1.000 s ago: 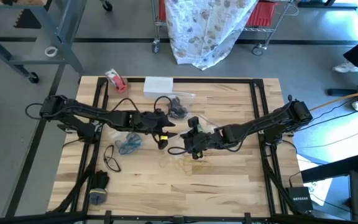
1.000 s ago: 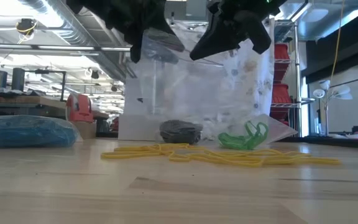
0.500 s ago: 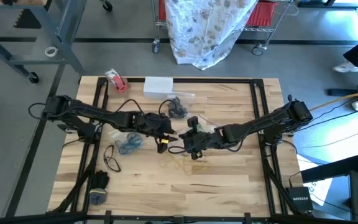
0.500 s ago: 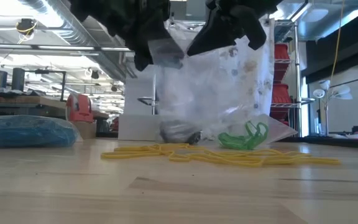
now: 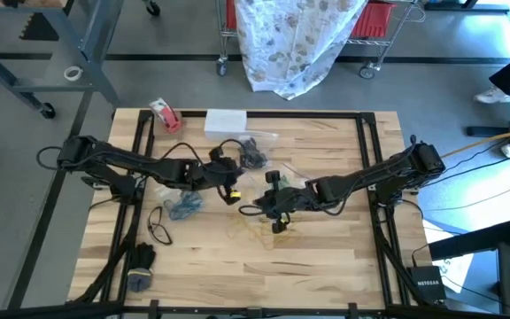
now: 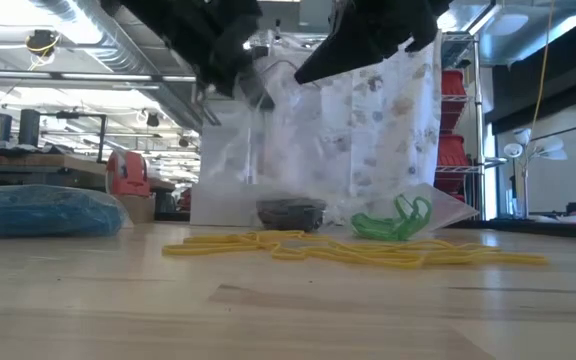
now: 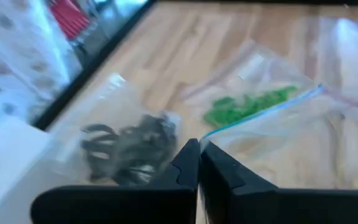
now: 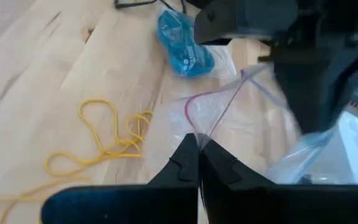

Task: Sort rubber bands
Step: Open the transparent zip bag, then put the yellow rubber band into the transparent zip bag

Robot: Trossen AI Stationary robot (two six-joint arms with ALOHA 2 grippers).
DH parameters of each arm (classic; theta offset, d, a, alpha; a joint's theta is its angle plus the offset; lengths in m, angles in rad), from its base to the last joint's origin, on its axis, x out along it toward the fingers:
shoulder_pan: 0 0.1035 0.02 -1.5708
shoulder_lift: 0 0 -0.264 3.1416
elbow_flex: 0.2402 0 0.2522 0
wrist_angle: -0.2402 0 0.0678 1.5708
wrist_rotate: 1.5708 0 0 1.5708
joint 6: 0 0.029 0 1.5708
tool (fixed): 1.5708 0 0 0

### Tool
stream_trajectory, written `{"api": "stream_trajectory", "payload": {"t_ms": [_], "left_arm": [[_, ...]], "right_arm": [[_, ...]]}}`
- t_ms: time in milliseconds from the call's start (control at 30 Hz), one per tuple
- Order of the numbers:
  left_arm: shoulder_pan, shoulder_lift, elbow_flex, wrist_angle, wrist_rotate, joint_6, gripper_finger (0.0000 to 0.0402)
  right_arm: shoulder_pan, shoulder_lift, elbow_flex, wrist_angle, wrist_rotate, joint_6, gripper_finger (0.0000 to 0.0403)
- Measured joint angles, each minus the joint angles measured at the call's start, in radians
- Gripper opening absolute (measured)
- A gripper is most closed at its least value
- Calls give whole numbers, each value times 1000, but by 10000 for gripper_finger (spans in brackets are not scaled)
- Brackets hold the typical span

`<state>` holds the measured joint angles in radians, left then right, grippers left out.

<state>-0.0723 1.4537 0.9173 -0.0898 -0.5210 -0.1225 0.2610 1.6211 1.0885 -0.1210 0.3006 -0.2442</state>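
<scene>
Fingers of my left gripper have just clenched on the clear bag rim opposite my right gripper, also clenched there, above the yellow rubber bands on the bench.

Pale striped wooden table. Thin rubber bands: yellow loose loops, green bagged clump, black bagged clump, blue bagged bundle. Red-and-white tape roll.
</scene>
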Motion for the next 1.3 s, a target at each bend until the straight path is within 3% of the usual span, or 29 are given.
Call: {"api": "stream_trajectory", "payload": {"t_ms": [133,400,567,700,867,1067,1233,1300], "left_arm": [[-36,-36,0,1,-89,41,1],[-84,-59,0,-68,-138,72,1],[-93,-59,-6,-213,-204,-7,1],[-92,-59,-38,-234,-212,-81,1],[-92,-54,-65,-243,-211,-162,1],[-102,-54,-76,-220,-180,-220,1],[-113,-53,-76,-136,-135,-180,1],[-113,-53,-76,-113,-121,-163,1]], "right_arm": [[-1,9,-2,5,-2,87,0],[-41,142,-4,112,14,214,0],[-75,223,-3,231,21,224,1],[-106,267,-3,276,18,329,12],[-111,237,12,122,0,342,72],[-78,149,60,-160,-205,350,126],[-15,145,61,-252,-178,365,133],[4,145,60,-264,-119,367,134]]}}
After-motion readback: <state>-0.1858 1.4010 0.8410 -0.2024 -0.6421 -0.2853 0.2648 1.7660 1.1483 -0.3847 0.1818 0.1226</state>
